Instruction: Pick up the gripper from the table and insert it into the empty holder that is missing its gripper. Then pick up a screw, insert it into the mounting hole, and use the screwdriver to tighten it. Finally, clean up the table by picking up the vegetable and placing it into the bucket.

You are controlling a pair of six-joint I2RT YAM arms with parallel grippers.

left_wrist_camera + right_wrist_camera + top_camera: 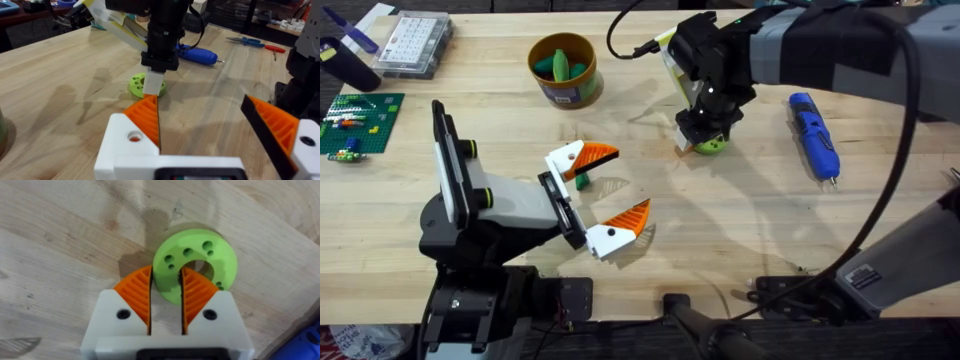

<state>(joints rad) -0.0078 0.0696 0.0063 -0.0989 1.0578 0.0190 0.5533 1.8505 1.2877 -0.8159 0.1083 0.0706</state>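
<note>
On the wooden table [740, 220], the right gripper [165, 297] pinches the stiff, light green disc [197, 267] by its rim; the left gripper [605, 195] gapes empty.

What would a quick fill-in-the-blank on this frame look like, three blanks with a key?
1. The right pincer is closing on the rim of the lime-green ____.
2. The screwdriver lying on the table is coloured ____.
3. The left pincer has its fingers spread ____ above the wood.

Missing words: disc; blue; open
</note>
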